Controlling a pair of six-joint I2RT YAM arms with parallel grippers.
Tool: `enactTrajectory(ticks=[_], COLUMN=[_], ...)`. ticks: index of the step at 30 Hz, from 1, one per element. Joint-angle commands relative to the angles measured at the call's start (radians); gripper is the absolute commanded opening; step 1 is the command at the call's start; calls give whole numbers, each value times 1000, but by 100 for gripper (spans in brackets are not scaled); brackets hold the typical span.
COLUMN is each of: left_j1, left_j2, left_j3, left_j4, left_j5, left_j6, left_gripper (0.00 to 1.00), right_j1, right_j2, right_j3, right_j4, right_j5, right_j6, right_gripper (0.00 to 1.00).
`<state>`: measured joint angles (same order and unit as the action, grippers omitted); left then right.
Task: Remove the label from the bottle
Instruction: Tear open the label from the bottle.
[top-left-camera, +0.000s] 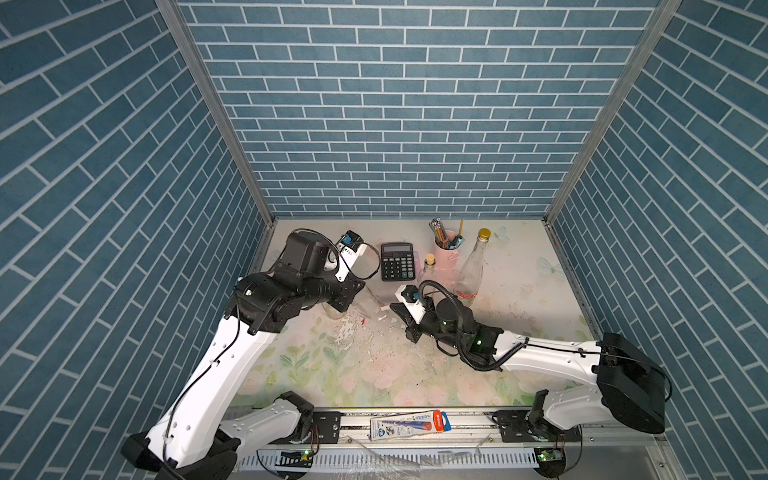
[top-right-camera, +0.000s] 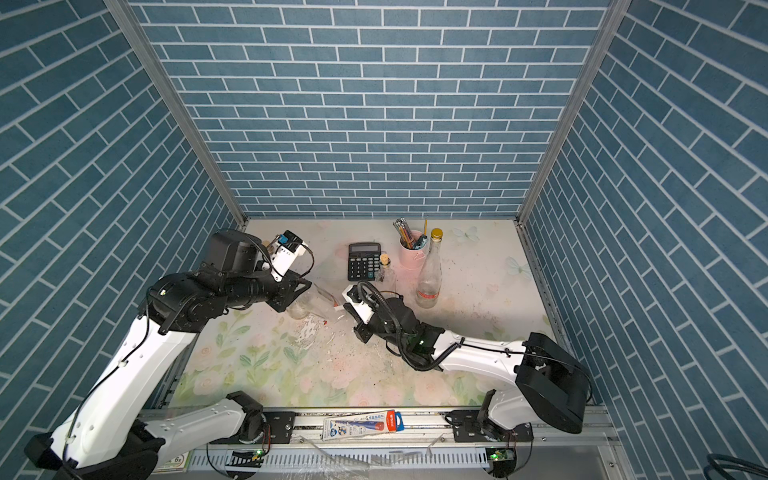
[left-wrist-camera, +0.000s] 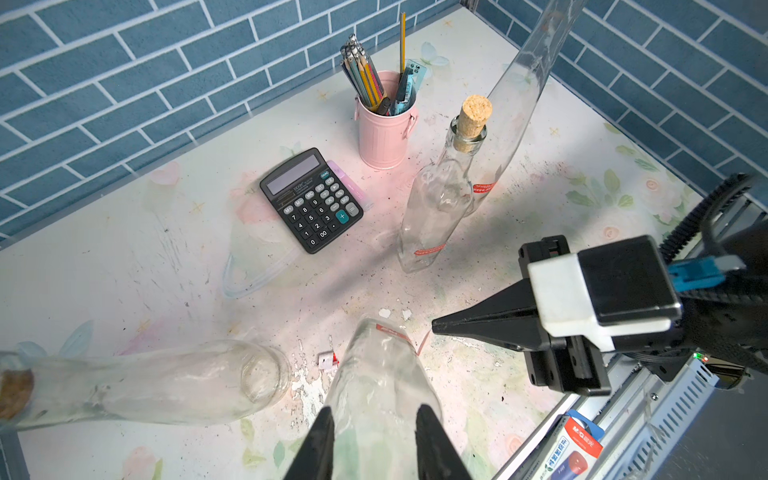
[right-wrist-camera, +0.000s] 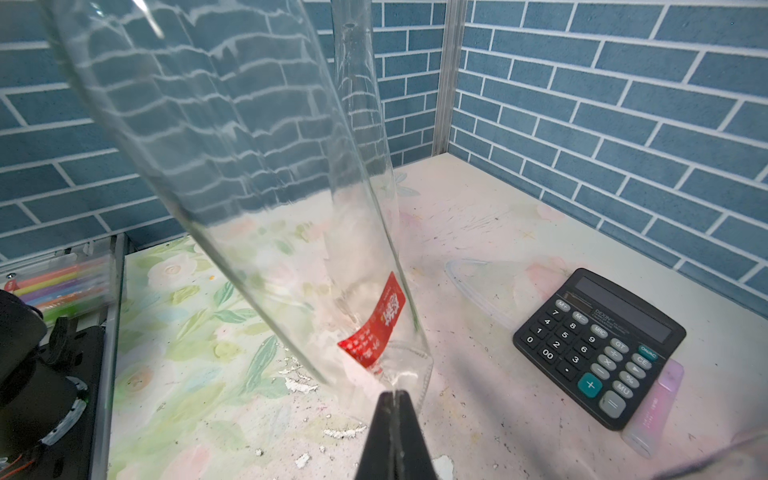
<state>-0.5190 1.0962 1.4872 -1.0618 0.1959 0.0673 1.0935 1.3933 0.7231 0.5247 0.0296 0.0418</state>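
Near worktop (top-left-camera: 519, 299) centre, left hand (left-wrist-camera: 374, 415) clamps the clear bottle (left-wrist-camera: 376, 374) by its neck, tilted with the base toward right hand (right-wrist-camera: 392, 397), probably to steady it for peeling. That hand is pinched shut, tips at the base edge just beside the red label (right-wrist-camera: 374, 328); whether a label corner is caught, cannot tell.

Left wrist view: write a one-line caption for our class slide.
Left gripper grips a clear bottle while the shut right gripper points its tip close to the bottle's red label.
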Motion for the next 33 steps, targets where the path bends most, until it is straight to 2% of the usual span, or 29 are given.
enactTrajectory(ticks=[1,9,18,33], left_j1=[-3,-3,-3,-3], left_j2=[-2,9,32,25], left_j3=[37,51,62,81], left_j4=[-19,-50,-64,-125], left_j5=[4,-1,-59,-18], left_j6=[24,45,48,91], left_gripper=[0,0,0,0], right_j1=[-10,-10,-11,-16], right_j2=[5,10,4,12], right_j3=[30,42,48,50], right_j4=[-15,-35,-47,-52], right_j5=[3,20,28,59], right_j6=[-54,-71,-83,-85], right_gripper=[0,0,0,0])
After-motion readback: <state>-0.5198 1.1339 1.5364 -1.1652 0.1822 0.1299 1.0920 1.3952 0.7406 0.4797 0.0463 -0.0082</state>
